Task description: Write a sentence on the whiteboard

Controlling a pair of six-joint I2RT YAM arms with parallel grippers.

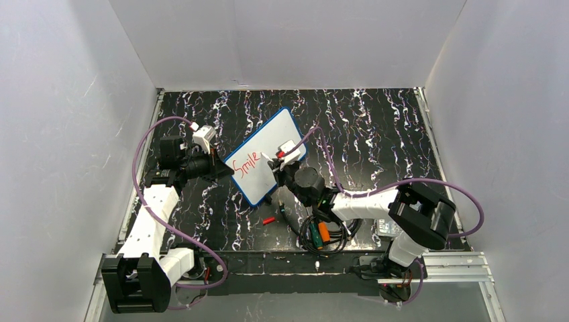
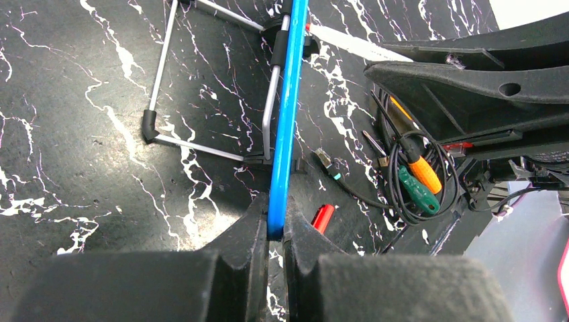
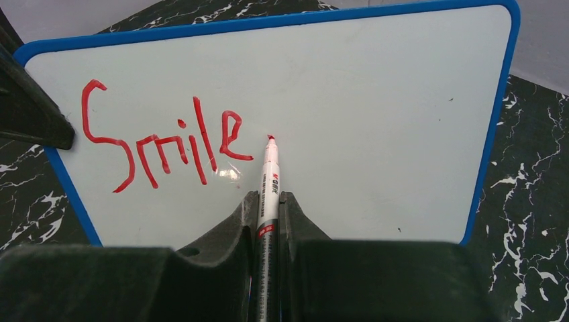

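One word, "Smile", of the sentence point(image 3: 161, 144) is on the whiteboard point(image 3: 376, 121); the rest is not yet written. The whiteboard stands tilted on a wire stand point(image 2: 161, 127) near the middle of the table point(image 1: 376, 134), its face turned toward the right arm.

Left claw point(image 2: 275, 218): closed tight on the blue rim at the board's left edge, bracing it.

Right claw point(image 3: 267, 208): closed on a red marker point(image 3: 270, 178), barrel between the fingers, tip forward. The tip sits at the board face just right of the final "e". Whether it touches the surface cannot be confirmed.

Step in hand, as judged: the start of the second word.

The next move calls for:
1. A clear gap after "Smile" before the first stroke.
2. Light, even contact. Hard pressure would likely rock the board on its stand.
3. The left claw's hold as a brace against each stroke.

The white area to the right is limited, so later words probably need a second line below.
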